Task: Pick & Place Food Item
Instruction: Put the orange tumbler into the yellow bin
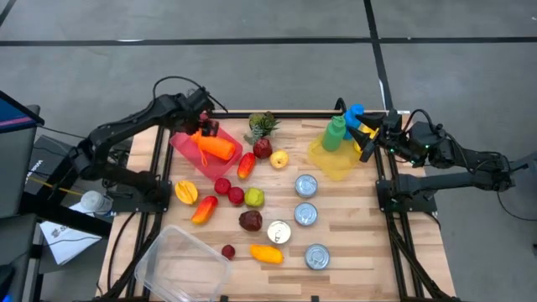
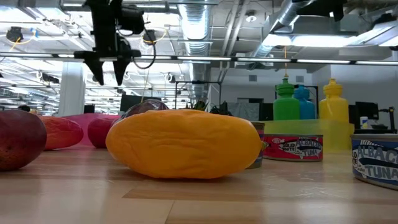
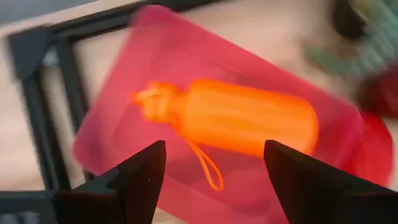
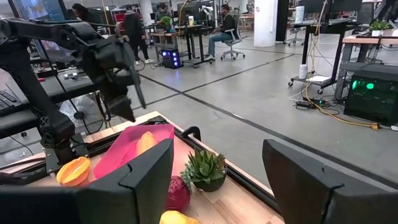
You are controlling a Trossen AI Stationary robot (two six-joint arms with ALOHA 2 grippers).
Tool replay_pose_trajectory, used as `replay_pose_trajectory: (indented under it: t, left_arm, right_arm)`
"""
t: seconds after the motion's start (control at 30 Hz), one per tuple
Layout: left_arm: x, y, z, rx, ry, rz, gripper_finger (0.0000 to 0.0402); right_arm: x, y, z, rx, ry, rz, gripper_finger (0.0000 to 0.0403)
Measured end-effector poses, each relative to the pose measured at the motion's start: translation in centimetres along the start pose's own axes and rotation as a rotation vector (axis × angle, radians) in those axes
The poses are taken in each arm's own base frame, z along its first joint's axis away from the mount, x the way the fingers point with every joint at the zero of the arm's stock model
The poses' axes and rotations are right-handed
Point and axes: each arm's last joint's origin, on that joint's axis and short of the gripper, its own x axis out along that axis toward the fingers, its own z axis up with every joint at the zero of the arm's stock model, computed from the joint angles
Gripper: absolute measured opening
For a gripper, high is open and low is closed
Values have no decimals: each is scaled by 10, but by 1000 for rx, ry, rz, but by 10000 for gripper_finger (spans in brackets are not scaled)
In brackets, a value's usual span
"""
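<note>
Four cans [image 1: 306, 185], four bottles [image 1: 336, 134]

The high view looks straight down on the whole worktop [image 1: 352, 243]. The low view sits at worktop level, facing the room, close behind a yellow fruit [image 2: 183, 144]. The left wrist view looks closely down into the pink tray [image 3: 155, 37], also seen upper left overhead.

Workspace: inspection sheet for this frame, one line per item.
Surface: slatted wooden table, crowded.
Job's things: orange bottle lying in the pink plastic tray.
Clutter: loose toy fruit; four tins; small green potted succulent; green, blue and yellow bottles in a yellow tub; clear plastic bin.
Grippers: left tool open above the tray, empty; right tool open, empty, by the bottles.
Cables: black leads looped on both arms.
Surroundings: people at desks in the right wrist view.
</note>
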Motion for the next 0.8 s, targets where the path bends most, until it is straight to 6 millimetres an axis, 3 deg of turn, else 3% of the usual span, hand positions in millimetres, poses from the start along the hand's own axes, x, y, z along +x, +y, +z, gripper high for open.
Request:
replay_pose_trajectory:
  t: [0.27,0.43,0.8]
  left_arm:
    - [8,10,11,-468,-78,93,271]
    - [9,13,12,-630,-83,94,270]
    - [5,-18,-12,-904,-126,5,278]
  right_arm:
    - [0,0,0,0,0,0,238]
    - [0,0,0,0,0,0,238]
    - [0,-1,-6,-35,56,-9,238]
